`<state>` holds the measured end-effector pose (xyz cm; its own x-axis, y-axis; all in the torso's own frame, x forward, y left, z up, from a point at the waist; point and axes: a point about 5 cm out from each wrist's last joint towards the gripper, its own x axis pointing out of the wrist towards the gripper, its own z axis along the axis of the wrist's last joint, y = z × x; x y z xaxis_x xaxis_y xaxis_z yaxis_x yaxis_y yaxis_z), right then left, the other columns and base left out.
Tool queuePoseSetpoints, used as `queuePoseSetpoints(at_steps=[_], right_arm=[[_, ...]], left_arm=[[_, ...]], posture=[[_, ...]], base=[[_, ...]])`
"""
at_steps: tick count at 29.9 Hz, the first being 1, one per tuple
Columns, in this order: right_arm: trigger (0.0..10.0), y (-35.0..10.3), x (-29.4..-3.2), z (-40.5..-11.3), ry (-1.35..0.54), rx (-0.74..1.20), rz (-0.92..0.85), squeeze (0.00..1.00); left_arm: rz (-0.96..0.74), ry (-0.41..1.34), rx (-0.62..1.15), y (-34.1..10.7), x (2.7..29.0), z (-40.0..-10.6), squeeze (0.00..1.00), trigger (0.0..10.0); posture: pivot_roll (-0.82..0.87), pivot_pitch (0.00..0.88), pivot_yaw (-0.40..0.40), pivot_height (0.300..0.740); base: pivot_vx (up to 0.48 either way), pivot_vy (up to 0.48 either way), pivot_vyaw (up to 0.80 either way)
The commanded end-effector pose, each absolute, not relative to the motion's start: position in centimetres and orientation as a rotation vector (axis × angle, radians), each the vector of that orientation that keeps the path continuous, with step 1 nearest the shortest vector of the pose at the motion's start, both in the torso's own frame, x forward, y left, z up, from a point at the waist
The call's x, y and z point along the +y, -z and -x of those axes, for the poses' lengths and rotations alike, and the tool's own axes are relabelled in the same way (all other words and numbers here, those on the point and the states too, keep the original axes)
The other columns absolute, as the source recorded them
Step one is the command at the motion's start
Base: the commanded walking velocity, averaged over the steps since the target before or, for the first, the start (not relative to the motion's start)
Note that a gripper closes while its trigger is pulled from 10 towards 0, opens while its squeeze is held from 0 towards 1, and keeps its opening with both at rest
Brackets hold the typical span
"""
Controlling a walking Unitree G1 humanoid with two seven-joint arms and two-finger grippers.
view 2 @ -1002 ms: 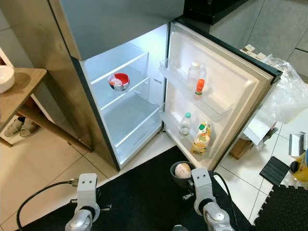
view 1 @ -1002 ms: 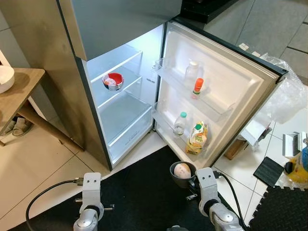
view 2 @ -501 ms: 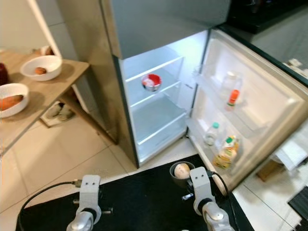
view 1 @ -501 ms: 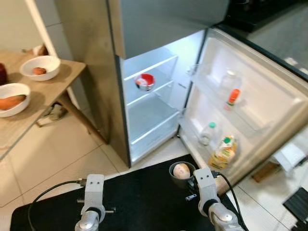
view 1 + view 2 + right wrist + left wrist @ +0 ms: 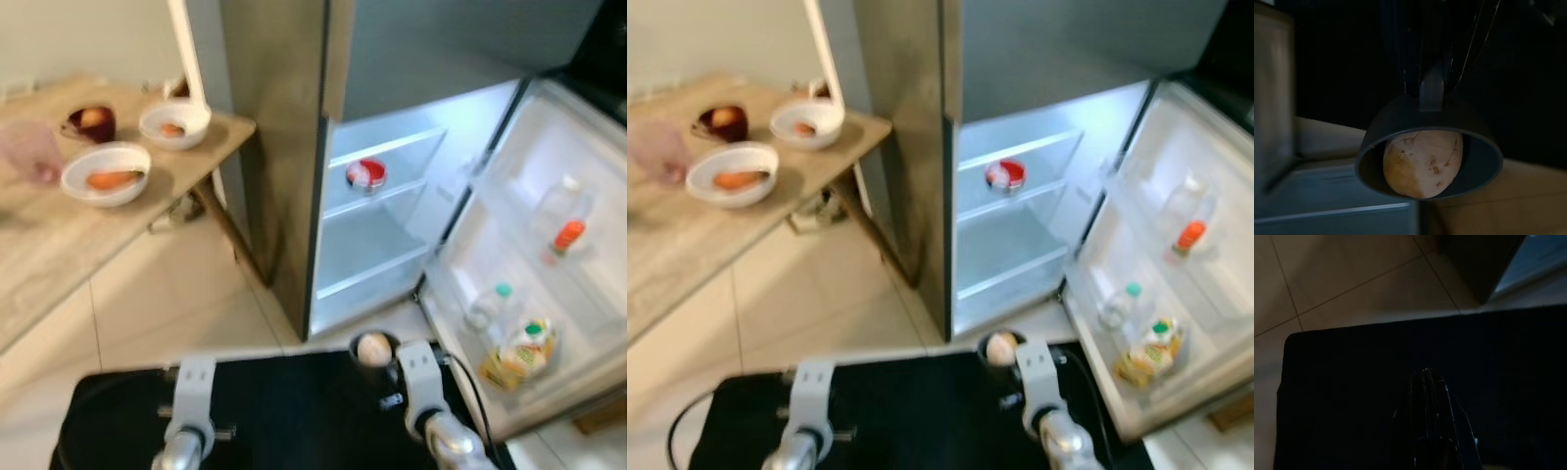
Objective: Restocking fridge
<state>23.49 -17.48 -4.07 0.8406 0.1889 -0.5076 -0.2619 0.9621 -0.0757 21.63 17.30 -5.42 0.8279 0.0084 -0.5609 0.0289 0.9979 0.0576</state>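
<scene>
My right gripper (image 5: 1432, 90) has its jaws clamped on the handle of a dark mug (image 5: 1429, 147), and a pale, roundish potato (image 5: 1422, 161) sits inside it. That arm is bent in low in front of me, wrist up, holding the mug (image 5: 373, 351) level above the black mat (image 5: 284, 411), just short of the open fridge (image 5: 382, 225).

My left gripper (image 5: 1426, 382) has its jaws pressed together on nothing — the two black fingers meet in a single ridge pointing down at the mat. The left arm hangs low on its own side, well apart from the right, with a black cable (image 5: 686, 431) looping off it.

Beyond the mug, the fridge's lower compartment is lit and open. A red bowl (image 5: 365, 173) rests on an upper glass shelf; the shelf below it is bare. The door (image 5: 549, 284) swings out to my right, and its racks carry an orange-capped bottle (image 5: 568, 235), a clear bottle with a green cap (image 5: 490, 308) and a yellow carton (image 5: 524, 348).

Off to my left stands a wooden counter (image 5: 59, 245) with two white bowls — the nearer one (image 5: 106, 174) holds something orange, the farther one (image 5: 174, 123) something small and brownish — plus a dark red mug with an orange item (image 5: 90, 122). The head views are blurred, so finer detail is lost.
</scene>
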Motion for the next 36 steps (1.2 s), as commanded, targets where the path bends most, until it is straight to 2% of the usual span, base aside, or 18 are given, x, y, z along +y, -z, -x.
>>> queuePoseSetpoints(at_steps=[1,11,22,36], right_arm=[[10.0,3.86,-17.86,-23.67,-0.217,0.506,0.138,0.00],[10.0,3.92,-18.23,-23.51,-0.189,0.505,0.138,0.00],[10.0,4.30,-18.72,-23.07,-0.131,0.531,0.102,0.00],[10.0,4.30,-18.68,-23.09,-0.125,0.532,0.100,0.00]], left_arm=[[-0.084,0.028,0.622,5.91,17.23,-20.89,0.00,10.0],[-0.085,0.042,0.614,5.80,17.12,-21.04,0.00,10.0],[-0.033,0.068,0.625,5.77,16.61,-21.30,0.00,10.0],[-0.040,0.088,0.627,5.75,16.71,-21.29,0.00,10.0]], posture=[[-0.09,0.113,-0.012,0.736],[-0.10,0.113,-0.009,0.736],[-0.10,0.114,-0.007,0.736],[-0.10,0.116,-0.006,0.736]], base=[[0.000,0.000,0.80],[0.000,0.000,0.72],[0.000,0.000,0.00],[0.303,0.000,0.00]])
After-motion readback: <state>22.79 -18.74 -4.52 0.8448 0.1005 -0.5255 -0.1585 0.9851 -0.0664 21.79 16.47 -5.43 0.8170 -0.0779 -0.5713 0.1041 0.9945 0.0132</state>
